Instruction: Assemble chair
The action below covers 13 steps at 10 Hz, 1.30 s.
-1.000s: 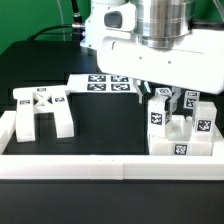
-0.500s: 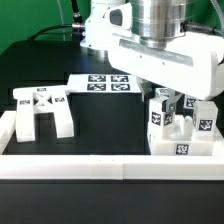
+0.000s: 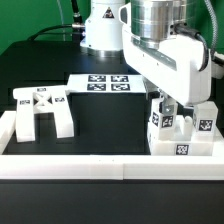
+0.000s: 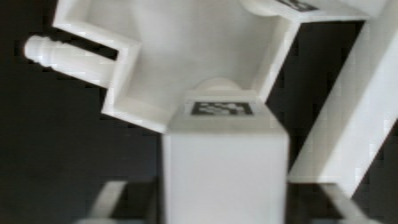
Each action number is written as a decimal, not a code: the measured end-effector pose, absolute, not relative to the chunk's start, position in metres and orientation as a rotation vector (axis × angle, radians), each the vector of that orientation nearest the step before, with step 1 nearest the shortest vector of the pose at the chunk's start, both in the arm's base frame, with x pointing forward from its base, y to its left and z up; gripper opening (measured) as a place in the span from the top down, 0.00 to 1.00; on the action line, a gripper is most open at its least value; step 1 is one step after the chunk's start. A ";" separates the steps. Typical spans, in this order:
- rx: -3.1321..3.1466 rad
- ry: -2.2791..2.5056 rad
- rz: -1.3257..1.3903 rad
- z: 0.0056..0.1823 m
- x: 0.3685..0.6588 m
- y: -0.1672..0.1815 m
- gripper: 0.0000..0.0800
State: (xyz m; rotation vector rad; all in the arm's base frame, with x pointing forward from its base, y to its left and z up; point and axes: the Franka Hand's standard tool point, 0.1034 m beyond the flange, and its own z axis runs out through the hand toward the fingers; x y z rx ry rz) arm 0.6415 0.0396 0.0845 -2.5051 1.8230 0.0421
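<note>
Seemingly midway: legs stand on the seat block, front-right of the marker board in the exterior view. The gripper hangs among them, and it grips one of them. The cross-braced frame, front-left of that board, lies unjoined.

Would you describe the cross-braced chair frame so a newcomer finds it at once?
Follow the white rail edging the black table toward the exterior view's left. The cross-braced frame lies there alone; unlike the blocky parts under the gripper, it shows an X brace.
</note>
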 end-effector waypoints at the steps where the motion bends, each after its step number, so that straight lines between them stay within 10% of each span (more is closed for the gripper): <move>1: -2.513 1.812 0.042 0.084 0.642 0.040 0.39; 4: -2.619 1.674 0.062 0.084 0.639 0.041 0.20; 13: -3.023 0.665 0.022 0.082 0.641 0.046 0.19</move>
